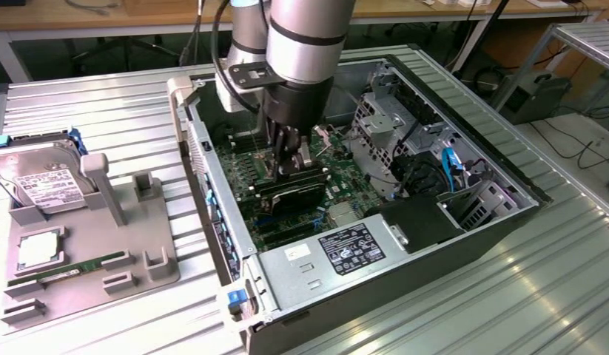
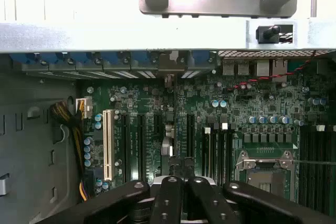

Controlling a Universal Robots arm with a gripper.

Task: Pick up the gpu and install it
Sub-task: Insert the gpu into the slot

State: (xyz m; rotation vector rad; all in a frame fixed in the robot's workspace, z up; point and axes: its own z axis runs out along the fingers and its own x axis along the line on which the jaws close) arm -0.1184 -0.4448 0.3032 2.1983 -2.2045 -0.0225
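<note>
Exterior view: arm reaches down into the open computer case lying on its side on the bench, so the motherboard faces up for top-down access. Hand is pressed together, just above the top edge of the gpu, which stands on edge over the expansion slots, bracket end toward the case's rear wall. Wrist view: hand sits directly above the slots. Hard drive and RAM stick rest in the grey holder at the exterior view's left.

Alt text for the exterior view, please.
A robot arm reaches into an open computer case, its gripper shut just above the gpu over the motherboard. A grey tray beside the case holds a hard drive.
</note>
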